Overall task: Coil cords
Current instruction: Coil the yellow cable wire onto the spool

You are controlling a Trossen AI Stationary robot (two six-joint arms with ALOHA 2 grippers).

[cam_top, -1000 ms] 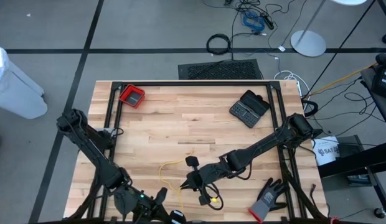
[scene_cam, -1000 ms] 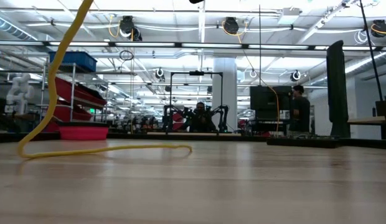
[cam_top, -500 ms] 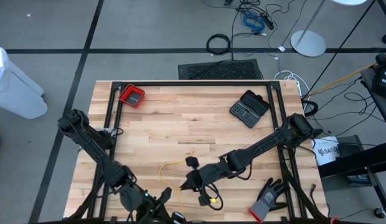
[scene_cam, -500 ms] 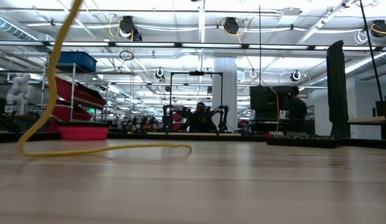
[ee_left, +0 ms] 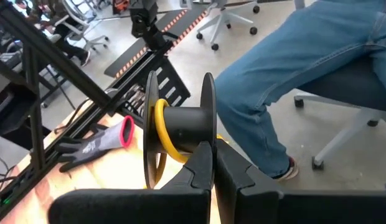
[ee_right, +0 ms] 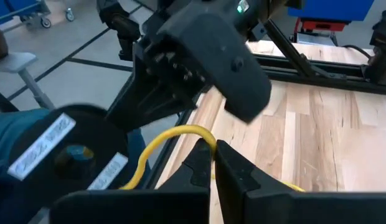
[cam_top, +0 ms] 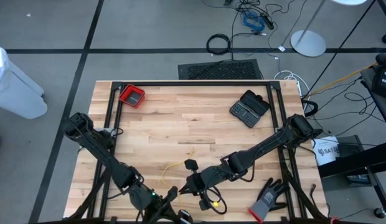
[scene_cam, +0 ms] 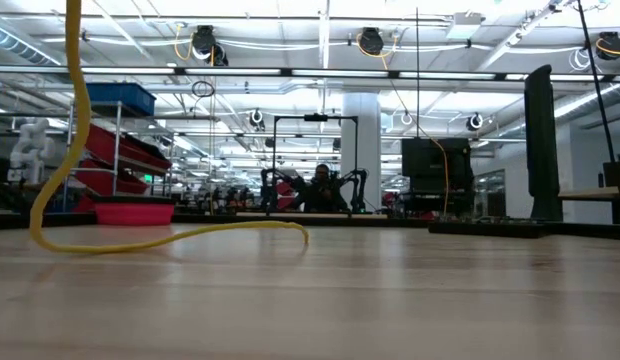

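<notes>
Pale butcher-block wood on the surface (cam_top: 180, 118), planks jointed, finish smooth with a soft satin sheen. Smooth, slightly glossy plastic jacket on the yellow cord (scene_cam: 78, 150). Matt black plastic on the spool (ee_left: 180, 127), flanges thin and hard-edged. Matt dark moulded plastic on the left tool (ee_left: 213, 171) and the right tool (ee_right: 213, 163). Knitted grey cloth on the glove (cam_top: 268, 200), rubbery dark coating over the fingers, red cuff. Glossy red plastic on the small tray (cam_top: 132, 96). Black metal tubing on the frame (cam_top: 193, 83), dull painted finish. Blue denim cloth on a seated person's leg (ee_left: 305, 68).
</notes>
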